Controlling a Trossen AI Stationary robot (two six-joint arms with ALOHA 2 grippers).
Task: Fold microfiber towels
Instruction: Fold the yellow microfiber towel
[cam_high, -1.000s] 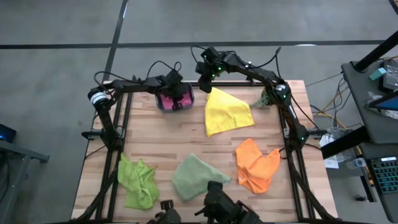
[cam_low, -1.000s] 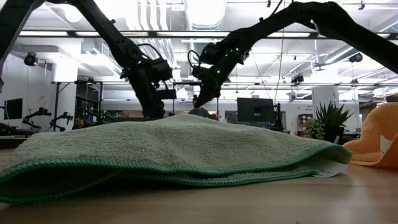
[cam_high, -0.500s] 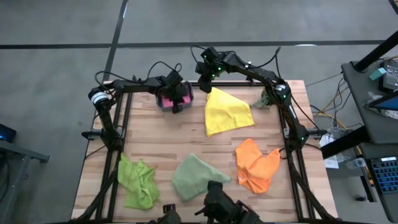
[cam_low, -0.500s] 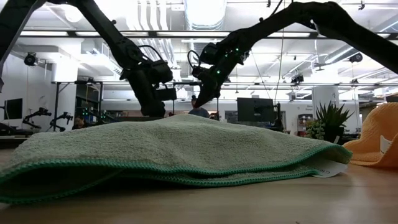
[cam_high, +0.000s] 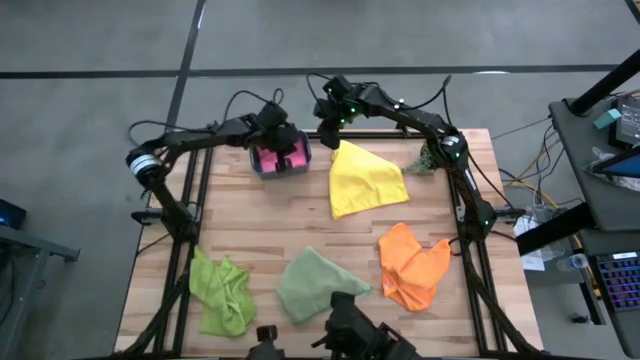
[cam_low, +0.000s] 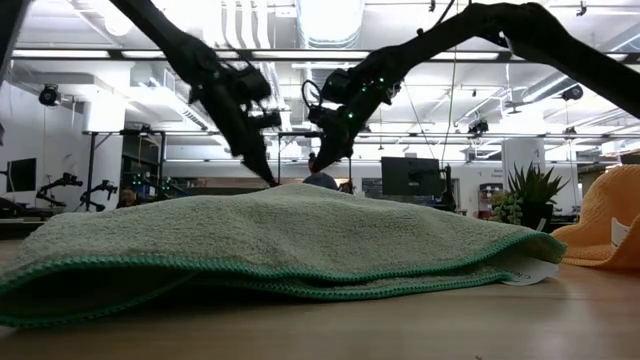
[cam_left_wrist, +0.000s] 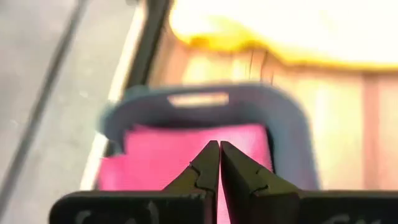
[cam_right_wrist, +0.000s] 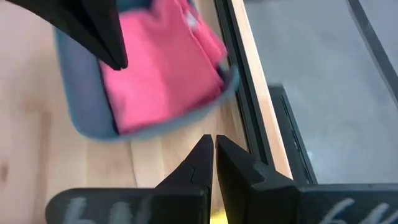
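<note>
Left wrist view, my left pincer (cam_left_wrist: 219, 163) closed on nothing above the pink towel (cam_left_wrist: 186, 155) in the teal bin (cam_left_wrist: 283, 118), yellow towel (cam_high: 365, 180) on the wooden desk (cam_high: 280, 225).

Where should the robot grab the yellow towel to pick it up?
Probably at the pointed corner of the yellow towel, coming from above. It lies flat on the table, and that corner sits nearest the right hand.
</note>
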